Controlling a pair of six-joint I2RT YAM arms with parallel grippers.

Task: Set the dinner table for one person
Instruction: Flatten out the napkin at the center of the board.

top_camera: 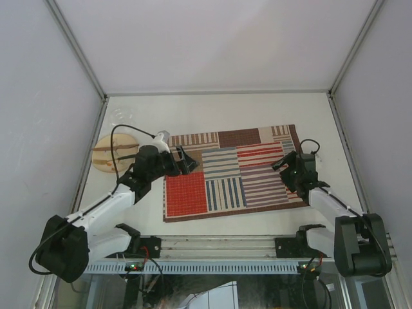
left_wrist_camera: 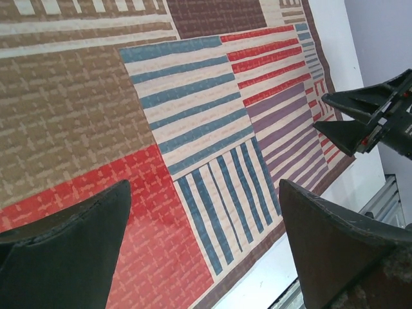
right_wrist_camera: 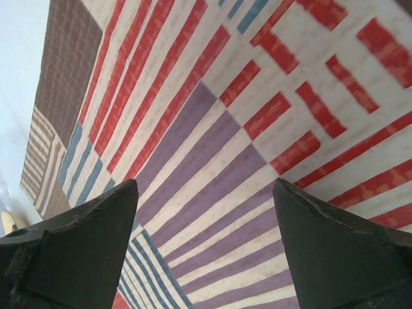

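The dinner table (top_camera: 212, 109) is a wide white top with a striped patchwork placemat (top_camera: 232, 172) lying flat at its middle. My left gripper (top_camera: 187, 159) hovers open over the mat's left edge, nothing between its fingers. In the left wrist view it (left_wrist_camera: 205, 193) looks down on the red and blue-striped patches (left_wrist_camera: 193, 116). My right gripper (top_camera: 281, 162) stands open over the mat's right edge, also empty. From its own wrist it (right_wrist_camera: 206, 187) sees the purple and red stripes (right_wrist_camera: 212, 129). The right gripper (left_wrist_camera: 320, 111) shows at the far side in the left wrist view.
A round wooden plate (top_camera: 109, 154) with brown utensils across it lies left of the mat, behind my left arm. Something faint and clear (top_camera: 122, 116) stands beyond it. Aluminium rails (top_camera: 219, 247) run along the near edge.
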